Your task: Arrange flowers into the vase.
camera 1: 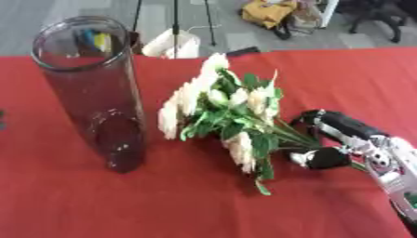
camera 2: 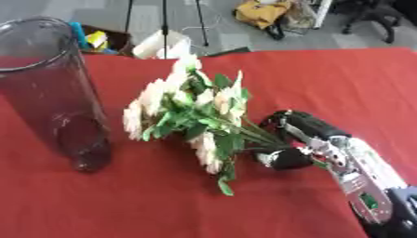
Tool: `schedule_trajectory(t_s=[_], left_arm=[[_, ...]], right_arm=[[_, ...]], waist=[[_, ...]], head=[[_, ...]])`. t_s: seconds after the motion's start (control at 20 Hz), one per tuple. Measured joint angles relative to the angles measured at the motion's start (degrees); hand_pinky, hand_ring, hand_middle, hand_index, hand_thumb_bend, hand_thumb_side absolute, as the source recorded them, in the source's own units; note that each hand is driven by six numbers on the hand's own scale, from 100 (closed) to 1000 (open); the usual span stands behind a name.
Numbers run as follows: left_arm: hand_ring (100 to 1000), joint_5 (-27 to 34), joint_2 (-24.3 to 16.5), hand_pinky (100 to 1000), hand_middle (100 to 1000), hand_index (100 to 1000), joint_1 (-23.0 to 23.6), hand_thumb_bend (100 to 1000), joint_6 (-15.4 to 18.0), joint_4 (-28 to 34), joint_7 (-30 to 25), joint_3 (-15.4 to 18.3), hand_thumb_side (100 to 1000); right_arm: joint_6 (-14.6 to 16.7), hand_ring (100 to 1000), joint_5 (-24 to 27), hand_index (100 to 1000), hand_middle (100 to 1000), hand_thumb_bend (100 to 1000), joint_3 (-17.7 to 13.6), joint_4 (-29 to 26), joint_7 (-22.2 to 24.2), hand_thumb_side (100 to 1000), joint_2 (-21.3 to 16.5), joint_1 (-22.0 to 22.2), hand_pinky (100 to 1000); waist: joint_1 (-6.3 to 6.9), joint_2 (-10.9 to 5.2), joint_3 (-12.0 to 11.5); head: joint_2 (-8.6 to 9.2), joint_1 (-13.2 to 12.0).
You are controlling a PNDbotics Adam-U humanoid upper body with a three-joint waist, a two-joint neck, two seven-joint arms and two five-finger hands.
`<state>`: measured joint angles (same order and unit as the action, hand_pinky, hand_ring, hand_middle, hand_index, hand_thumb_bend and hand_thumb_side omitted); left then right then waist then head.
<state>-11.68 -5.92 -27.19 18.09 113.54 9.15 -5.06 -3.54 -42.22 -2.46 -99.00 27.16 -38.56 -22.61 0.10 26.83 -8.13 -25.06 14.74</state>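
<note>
Nearest, the right hand point(camera 2: 303, 139) curls its fingers and thumb round the stems of the flowers point(camera 1: 224, 111) (cream blooms, green leaves) lying on the red tablecloth point(camera 1: 204, 204). Left stands the clear vase point(camera 1: 94, 88), upright. Beyond, grey floor point(camera 1: 49, 18) with tripod legs point(camera 1: 174, 23).

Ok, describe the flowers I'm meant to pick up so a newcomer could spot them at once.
Start at the red tablecloth and find the tall clear glass vase standing on its left part. Just right of it lies the bunch of flowers, cream blooms with green leaves, the stems pointing towards the right hand, whose fingers curl round them. Nothing else on the cloth is leafy.
</note>
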Motion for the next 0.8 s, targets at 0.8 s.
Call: schedule_trajectory(t_s=[0.8], left_arm=[[476, 0.00, 0.01, 614, 645, 785, -0.02, 145, -0.18, 0.00, -0.78, 0.00, 1000]], right_arm=[[-0.75, 1000, 1.66, 753, 247, 102, 0.42, -1.52, -1.24, 535, 0.47, 0.51, 970]], waist=[[-0.07, 0.28, -0.07]], head=[[0.01, 0.01]])
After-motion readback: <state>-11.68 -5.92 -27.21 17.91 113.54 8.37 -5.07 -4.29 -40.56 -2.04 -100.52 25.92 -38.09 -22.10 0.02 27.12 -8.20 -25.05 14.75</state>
